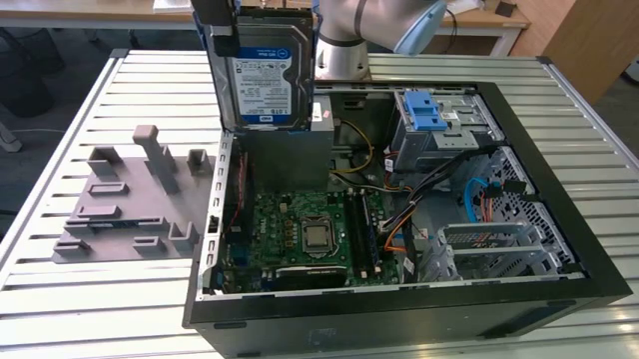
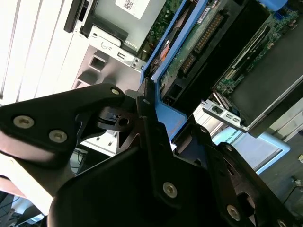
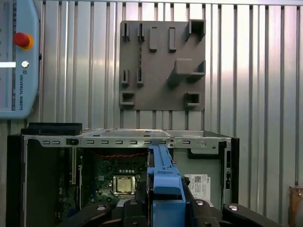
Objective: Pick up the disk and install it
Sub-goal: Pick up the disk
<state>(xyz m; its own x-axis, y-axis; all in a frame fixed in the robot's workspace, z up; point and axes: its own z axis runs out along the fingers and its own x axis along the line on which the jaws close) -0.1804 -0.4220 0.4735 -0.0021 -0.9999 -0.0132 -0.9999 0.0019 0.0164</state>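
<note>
The black end effector (image 1: 224,30) was pinched on the flat rectangular silver-metal disk with a blue-and-white label and blue plastic rails (image 1: 265,75), gripping it near its upper end. The disk hung in the air over the open black computer case (image 1: 399,318), towards the case's far corner on the exterior view's left. It stood nearly upright, with its long axis running up and down, its labelled face turned to the exterior camera and its lower short end pointing down towards the plain grey metal box (image 1: 289,161) inside the case; whether the two touched could not be told. In the second wrist view the black fingers (image 2: 147,123) were pressed against a blue rail of the disk (image 2: 203,40), whose green circuit-board side showed there. The green motherboard (image 1: 299,232) lay flat on the case floor, and a small blue plastic latch (image 1: 424,114) sat on the drive cage, well apart from the disk. A grey moulded fixture plate (image 1: 125,206) lay on the white slatted metal desk (image 1: 90,299) just beside the case
</note>
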